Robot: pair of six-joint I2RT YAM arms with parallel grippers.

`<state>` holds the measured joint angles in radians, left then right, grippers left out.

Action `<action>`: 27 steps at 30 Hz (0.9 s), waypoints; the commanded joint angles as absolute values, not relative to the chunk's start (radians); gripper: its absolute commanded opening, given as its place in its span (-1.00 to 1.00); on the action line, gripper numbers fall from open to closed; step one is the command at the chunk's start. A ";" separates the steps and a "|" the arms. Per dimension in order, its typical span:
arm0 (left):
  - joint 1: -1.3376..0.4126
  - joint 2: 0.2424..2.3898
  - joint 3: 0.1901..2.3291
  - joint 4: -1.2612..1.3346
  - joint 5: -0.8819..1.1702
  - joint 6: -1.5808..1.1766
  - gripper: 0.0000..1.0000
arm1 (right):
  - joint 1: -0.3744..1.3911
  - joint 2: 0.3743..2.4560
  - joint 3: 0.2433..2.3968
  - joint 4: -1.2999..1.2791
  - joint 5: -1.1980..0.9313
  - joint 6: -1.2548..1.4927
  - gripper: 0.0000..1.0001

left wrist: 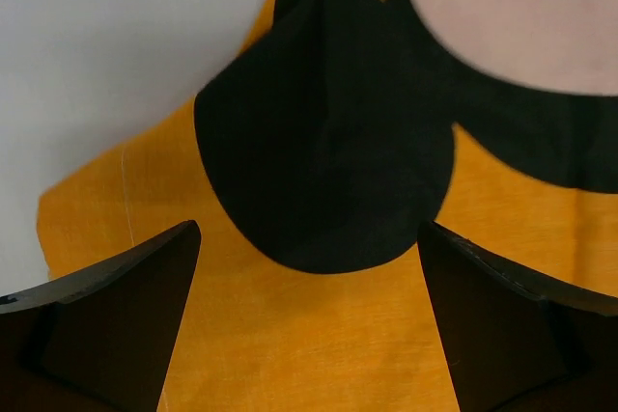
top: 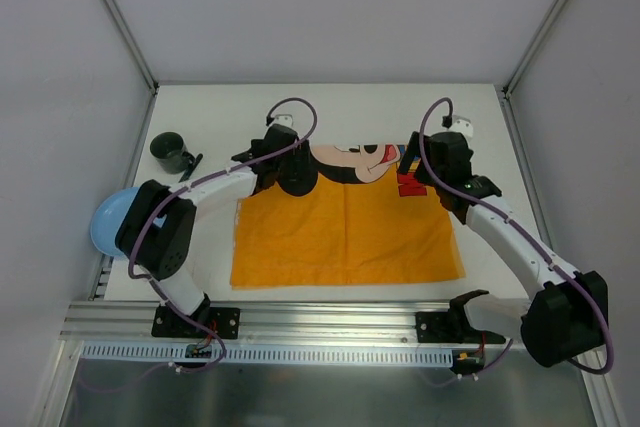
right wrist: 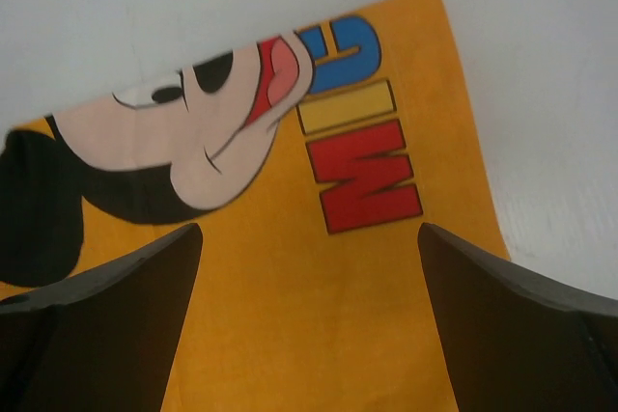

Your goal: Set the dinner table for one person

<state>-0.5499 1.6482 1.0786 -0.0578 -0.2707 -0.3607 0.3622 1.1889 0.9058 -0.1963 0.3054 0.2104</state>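
Left gripper and right gripper are held with fingers apart over the far corners of the placemat, laid mid dinner table. Dark cup and blue bowl are parked left; contents can't be made out.

The orange placemat is matt cloth with a fine visible weave, the dinner table smooth matt white, the rail along its near edge ribbed bare metal.

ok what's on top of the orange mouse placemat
No dishes show on the orange placemat. The left gripper and right gripper hang open over its far edge. From above they cover bits of that edge; the wrist views show only bare cloth there.
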 commanded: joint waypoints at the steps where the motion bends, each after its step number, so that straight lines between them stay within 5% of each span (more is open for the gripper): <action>1: -0.528 1.672 1.065 -0.084 -0.325 -0.489 0.95 | 0.391 1.091 0.853 -0.210 0.268 0.265 0.99; 8: -0.325 1.718 1.052 -0.055 -0.221 -0.569 0.89 | 0.429 1.005 0.767 -0.230 0.278 0.299 0.99; 15: -0.250 1.680 1.006 -0.032 -0.232 -0.557 0.89 | 0.442 1.020 0.727 -0.203 0.287 0.310 0.99; 27: -0.225 1.822 0.968 0.084 0.099 -0.701 0.77 | 0.440 1.042 0.719 -0.198 0.330 0.299 0.99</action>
<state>-0.2272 1.7649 0.9920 0.0326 -0.0689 -0.6197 0.4374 1.0538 0.7219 -0.2203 0.2916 0.2977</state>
